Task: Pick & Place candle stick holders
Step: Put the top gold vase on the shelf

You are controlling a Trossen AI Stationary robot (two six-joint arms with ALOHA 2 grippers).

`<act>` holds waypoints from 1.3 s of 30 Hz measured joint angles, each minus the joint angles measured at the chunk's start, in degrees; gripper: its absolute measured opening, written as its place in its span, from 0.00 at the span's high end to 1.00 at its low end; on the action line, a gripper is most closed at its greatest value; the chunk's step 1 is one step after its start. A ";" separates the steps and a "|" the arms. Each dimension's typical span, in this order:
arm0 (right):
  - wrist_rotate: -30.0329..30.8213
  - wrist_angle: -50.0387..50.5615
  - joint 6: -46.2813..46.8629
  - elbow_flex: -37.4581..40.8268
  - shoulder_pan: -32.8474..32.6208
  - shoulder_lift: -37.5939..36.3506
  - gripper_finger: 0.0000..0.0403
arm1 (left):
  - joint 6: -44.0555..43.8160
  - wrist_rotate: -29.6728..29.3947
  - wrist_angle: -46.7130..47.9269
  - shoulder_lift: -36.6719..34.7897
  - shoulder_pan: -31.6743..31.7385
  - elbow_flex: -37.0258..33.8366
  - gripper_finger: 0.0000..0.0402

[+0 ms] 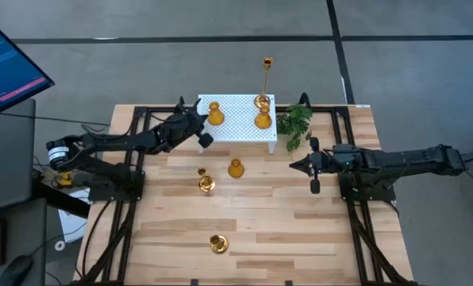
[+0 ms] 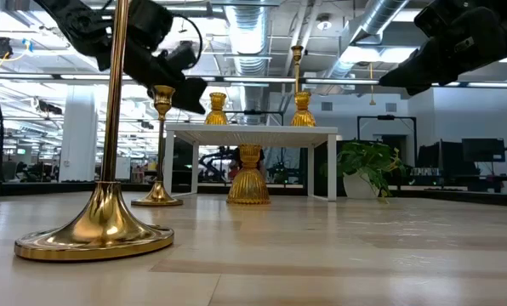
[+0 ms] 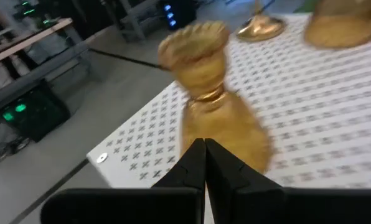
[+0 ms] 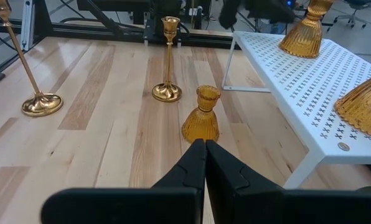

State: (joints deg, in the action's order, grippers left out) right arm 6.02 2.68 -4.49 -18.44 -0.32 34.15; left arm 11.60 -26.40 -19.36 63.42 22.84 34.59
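Left gripper (image 1: 198,127) sits over the left end of the white stand (image 1: 240,127), fingers pressed together with nothing between them in its wrist view. Directly ahead of the fingertips (image 3: 204,155), a squat gold holder (image 3: 213,99) stands on the perforated top, apart from the gripper.

Right gripper (image 1: 298,165) hangs above the table (image 1: 300,238) to the right of the stand, near the green plant (image 1: 294,121). Its fingers are also closed tight, holding nothing. It points at a squat amber holder (image 4: 201,115) standing upright on the wood just in front of the stand.

On the stand's right end: a second squat holder (image 1: 263,120) and a tall thin-stemmed holder (image 1: 263,83), close together.

On the table, left of the amber one: a thin-stemmed holder (image 1: 205,182), upright. Another tall holder (image 1: 217,243) stands well apart, near the front edge, and looms large in the low view (image 2: 100,221).
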 joint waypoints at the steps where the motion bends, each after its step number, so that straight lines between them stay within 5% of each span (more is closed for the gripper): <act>1: 0.00 0.02 0.00 0.00 0.00 0.00 1.00 | 0.11 -0.73 -0.57 0.73 0.36 0.00 0.99; 19: -0.01 0.22 -0.11 0.00 0.00 0.01 1.00 | -0.38 7.84 -18.71 11.19 2.77 0.21 1.00; 39: -0.01 0.31 0.00 0.00 0.00 0.00 1.00 | -1.60 14.71 -19.19 19.65 2.64 7.98 1.00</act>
State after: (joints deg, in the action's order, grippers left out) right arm 6.01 2.98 -4.49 -18.44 -0.32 34.15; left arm 10.00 -11.68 -38.55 83.06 25.47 42.57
